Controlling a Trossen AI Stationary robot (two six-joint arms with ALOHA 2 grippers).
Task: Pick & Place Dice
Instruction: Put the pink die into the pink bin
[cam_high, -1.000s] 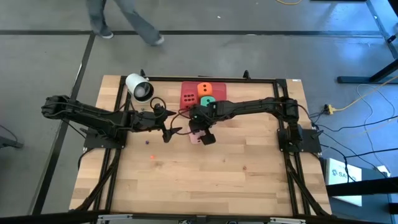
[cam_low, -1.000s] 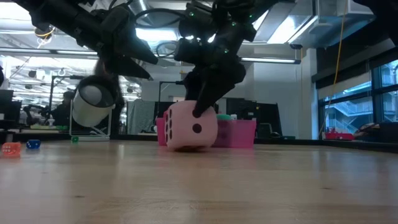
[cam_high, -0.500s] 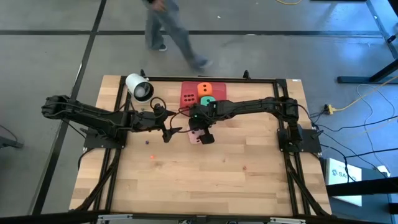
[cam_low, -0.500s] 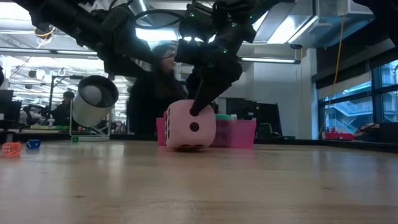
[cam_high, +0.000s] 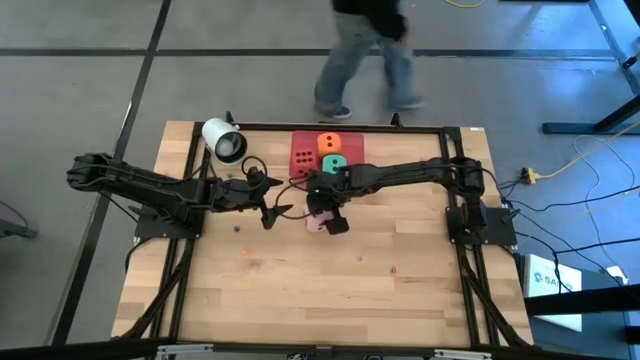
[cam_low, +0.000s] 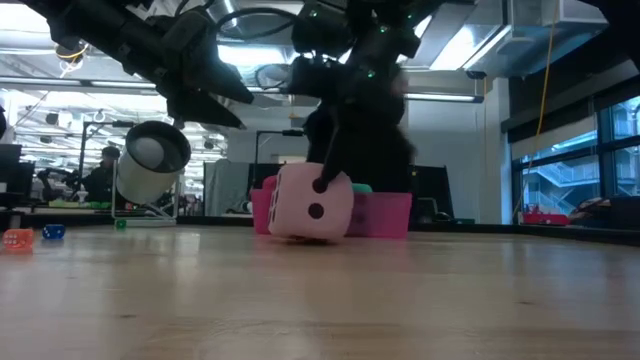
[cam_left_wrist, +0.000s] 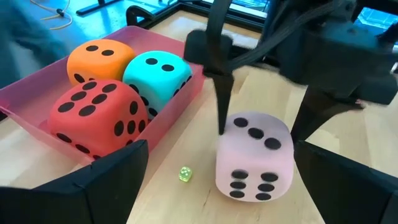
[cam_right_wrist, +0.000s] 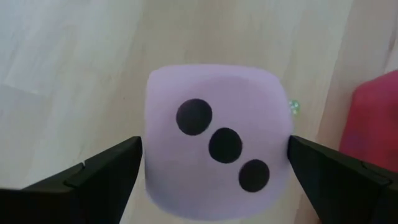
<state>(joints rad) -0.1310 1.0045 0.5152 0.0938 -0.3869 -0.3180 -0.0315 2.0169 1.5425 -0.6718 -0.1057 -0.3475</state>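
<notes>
The light pink die (cam_high: 316, 222) sits on the wood table, just near of the pink tray (cam_left_wrist: 169, 117). The tray holds the red die (cam_left_wrist: 93, 115), the orange die (cam_left_wrist: 99, 57) and the green die (cam_left_wrist: 155, 71). My right gripper (cam_high: 324, 213) slants down over the pink die (cam_right_wrist: 214, 149), open, with one finger (cam_left_wrist: 219, 99) on each side of it. My left gripper (cam_high: 275, 213) hangs open above the table to the left of the die, with nothing between its fingers. My right gripper straddles the pink die from above, slanting down, its fingertips (cam_right_wrist: 127, 158) level with the die's upper sides (cam_right_wrist: 155, 155). Whether they touch the die I cannot tell. The die rests on the table, slightly tipped.
A white cup (cam_high: 223, 140) lies on its side at the far left of the table. A tiny green die (cam_left_wrist: 185, 175) and a few small beads (cam_high: 245, 252) lie on the wood. A person (cam_high: 365, 50) walks past the far edge. The near half of the table is bare wood.
The pink die has tipped a little where it sits between my right gripper's fingers. A person has walked along the table's far edge toward the right.
</notes>
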